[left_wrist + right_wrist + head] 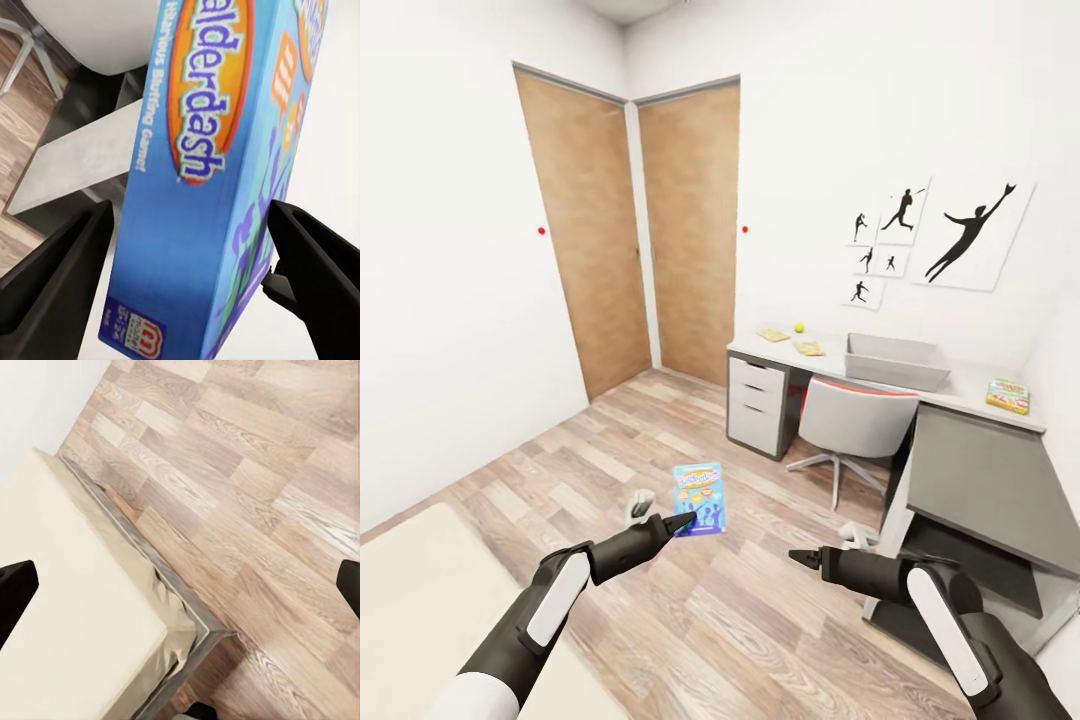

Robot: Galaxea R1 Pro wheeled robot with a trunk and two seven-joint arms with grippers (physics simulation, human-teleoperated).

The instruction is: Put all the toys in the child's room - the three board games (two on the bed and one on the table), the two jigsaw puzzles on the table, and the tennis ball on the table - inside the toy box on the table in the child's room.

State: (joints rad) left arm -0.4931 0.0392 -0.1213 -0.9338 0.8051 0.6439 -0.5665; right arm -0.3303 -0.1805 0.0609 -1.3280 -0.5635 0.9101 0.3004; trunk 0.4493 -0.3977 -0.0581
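Observation:
My left gripper [682,522] is shut on the small blue board game [698,497], holding it above the wooden floor. In the left wrist view the blue box [202,172] stands edge-on between both fingers [64,277]. My right gripper [798,556] is open and holds nothing; its wrist view looks down on the bed [67,622] corner. Across the room the table [960,400] carries the light grey toy box [895,361], the tennis ball [798,327], two jigsaw puzzles [772,334] [809,348] and a yellow-green-red board game [1007,396].
A grey swivel chair [857,420] stands pushed in at the table beside white drawers [758,400]. Two wooden doors [585,230] meet in the far corner. The bed [420,590] lies at my lower left. Open wooden floor [660,430] stretches between me and the table.

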